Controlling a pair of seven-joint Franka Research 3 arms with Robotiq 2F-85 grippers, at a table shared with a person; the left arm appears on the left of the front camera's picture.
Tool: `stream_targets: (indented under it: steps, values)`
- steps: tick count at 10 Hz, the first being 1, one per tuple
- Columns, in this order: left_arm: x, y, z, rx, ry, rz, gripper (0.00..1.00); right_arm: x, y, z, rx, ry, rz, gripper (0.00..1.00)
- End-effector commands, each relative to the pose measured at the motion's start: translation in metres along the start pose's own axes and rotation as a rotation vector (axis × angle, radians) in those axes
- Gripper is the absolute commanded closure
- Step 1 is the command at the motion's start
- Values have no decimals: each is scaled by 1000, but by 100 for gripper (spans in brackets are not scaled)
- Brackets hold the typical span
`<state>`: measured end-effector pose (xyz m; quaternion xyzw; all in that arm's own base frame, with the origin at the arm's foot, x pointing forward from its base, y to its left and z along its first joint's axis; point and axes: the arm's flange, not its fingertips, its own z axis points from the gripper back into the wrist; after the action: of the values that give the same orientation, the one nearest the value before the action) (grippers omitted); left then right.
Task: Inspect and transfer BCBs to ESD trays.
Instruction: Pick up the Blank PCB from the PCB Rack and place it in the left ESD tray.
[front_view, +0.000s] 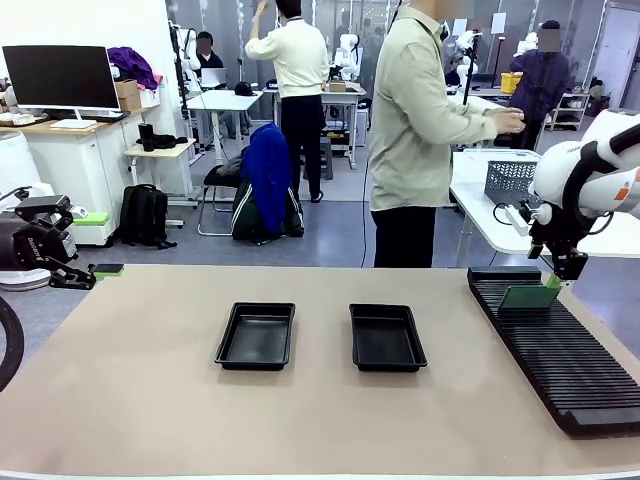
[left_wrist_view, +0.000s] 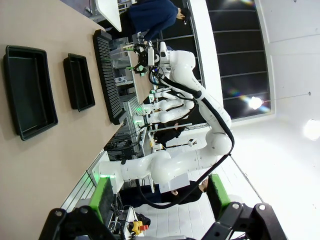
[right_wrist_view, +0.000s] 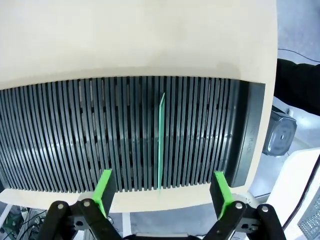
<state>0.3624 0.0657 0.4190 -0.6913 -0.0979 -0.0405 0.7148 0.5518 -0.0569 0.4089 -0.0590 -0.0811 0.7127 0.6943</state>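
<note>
I'm hovering the right gripper (right_wrist_view: 161, 177), jaws wide, over the upright BCB (right_wrist_view: 161, 135) in the rack (right_wrist_view: 65, 135). It's looking thin, light and likely brittle, so I'm targeting its nearest edge.

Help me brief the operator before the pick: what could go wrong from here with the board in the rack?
The thin BCB stands on edge in one slot of the rack under the open right gripper: an off-centre close could tip or bend it. A tilted lift might bind it against the ribs. The ESD trays lie farther along the table, so a weak grip could slip on the way.
</note>
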Motion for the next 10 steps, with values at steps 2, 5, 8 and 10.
stream_targets:
  steps: [2,5,8,10]
  values:
    - [-1,-1,1,6,-5,-2,0,5,-1,-22,-49,15,-16,0]
    - [-1,-1,1,6,-5,-2,0,3,-4,-35,-53,16,-34,0]
    - [-1,-1,1,6,-5,-2,0,-1,-4,-45,-64,18,-51,0]
    - [-1,-1,1,6,-5,-2,0,-5,-2,-52,-65,12,-60,0]
